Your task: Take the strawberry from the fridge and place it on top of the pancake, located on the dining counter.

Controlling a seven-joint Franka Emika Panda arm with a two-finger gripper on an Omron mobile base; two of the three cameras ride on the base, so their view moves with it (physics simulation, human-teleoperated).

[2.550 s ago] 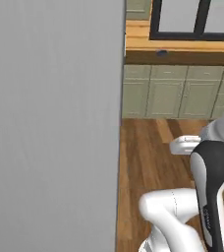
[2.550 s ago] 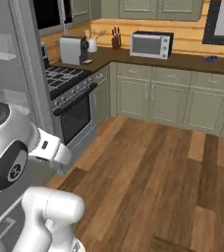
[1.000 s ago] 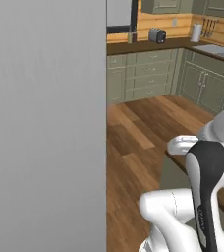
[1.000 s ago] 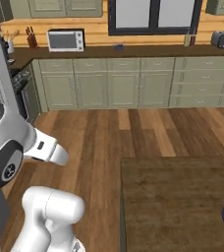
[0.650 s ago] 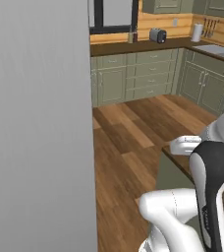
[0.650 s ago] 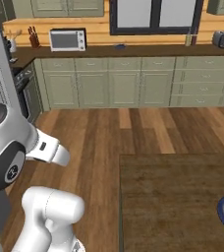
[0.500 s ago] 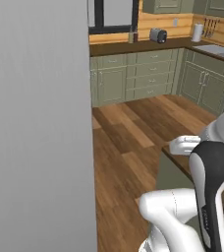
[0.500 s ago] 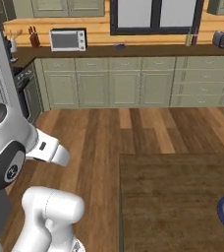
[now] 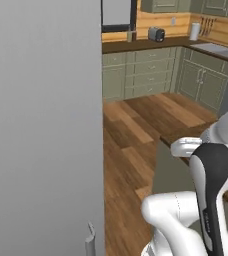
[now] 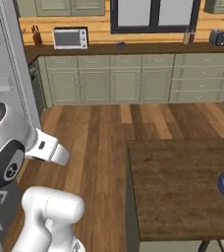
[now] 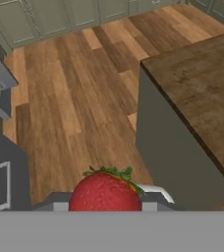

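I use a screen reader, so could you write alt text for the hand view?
A red strawberry with green leaves sits close up at the bottom, held in the claw. Beyond it are wooden floorboards, with the dark brown top and green side of the dining counter on the right.

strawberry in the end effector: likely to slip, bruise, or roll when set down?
The strawberry looks small, rounded and glossy, so it could slip in a loose pinch. As soft fruit it probably bruises under a hard squeeze. With no flat base showing, it may roll once released on the dining counter.
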